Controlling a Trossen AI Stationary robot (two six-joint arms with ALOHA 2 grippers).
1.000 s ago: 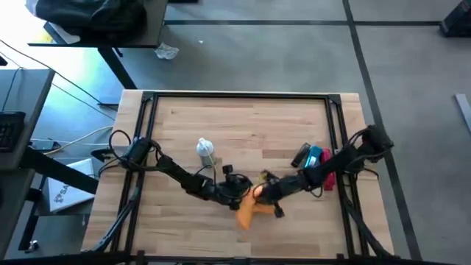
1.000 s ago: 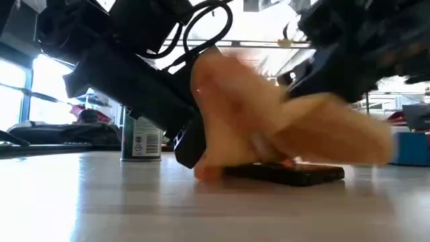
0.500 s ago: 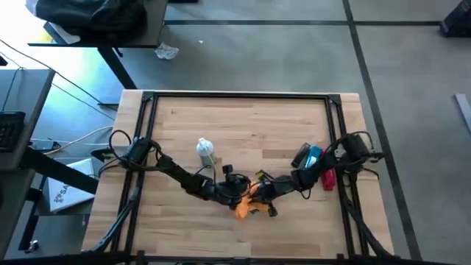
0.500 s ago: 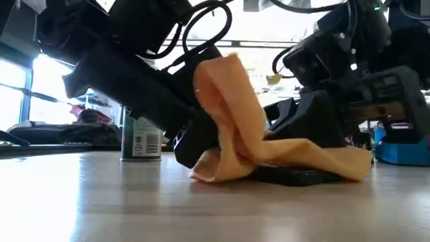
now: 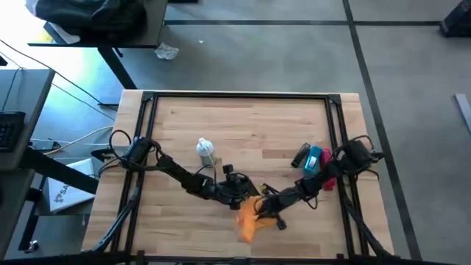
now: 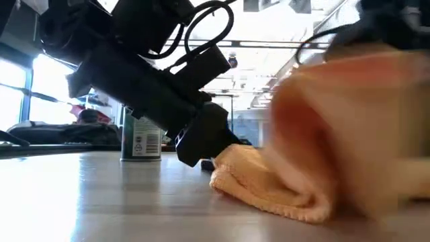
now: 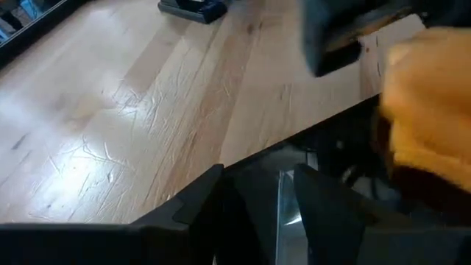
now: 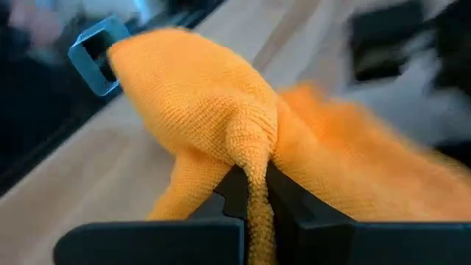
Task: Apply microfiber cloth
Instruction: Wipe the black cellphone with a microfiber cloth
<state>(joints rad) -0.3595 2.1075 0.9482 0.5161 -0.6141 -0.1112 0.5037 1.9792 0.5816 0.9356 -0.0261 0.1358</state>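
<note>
In the high view, the microfiber cloth lies bunched at the lower centre of the frame on the wooden table, with the right gripper down on it, its arm running up to the right. The left gripper sits just above and left of the cloth; whether its fingers are apart cannot be told here. A small spray bottle stands left of centre, and a blue object lies at the right. In the low view, the orange cloth fills the right half, its folded edge resting on the tabletop, the left arm's dark body slanting down beside it. In the left wrist view, the left gripper stands with its fingers apart, holding a dark, flat device, the cloth at the right edge. In the right wrist view, the right gripper pinches a fold of the cloth between its closed fingers.
</note>
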